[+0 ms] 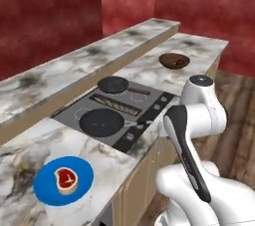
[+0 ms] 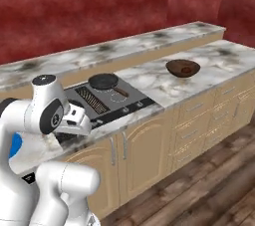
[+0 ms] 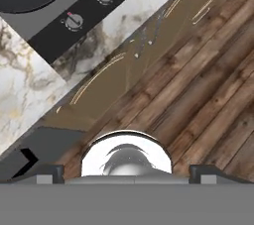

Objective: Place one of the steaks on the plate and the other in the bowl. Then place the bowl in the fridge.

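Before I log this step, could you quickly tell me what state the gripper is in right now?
Gripper: open, holding nothing; in the hand view it points down at the wooden floor beside the counter edge.

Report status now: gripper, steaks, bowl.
Gripper open, empty, over the floor by the counter edge. One steak on the blue plate. Bowl on the counter past the stove. Nothing blocking.
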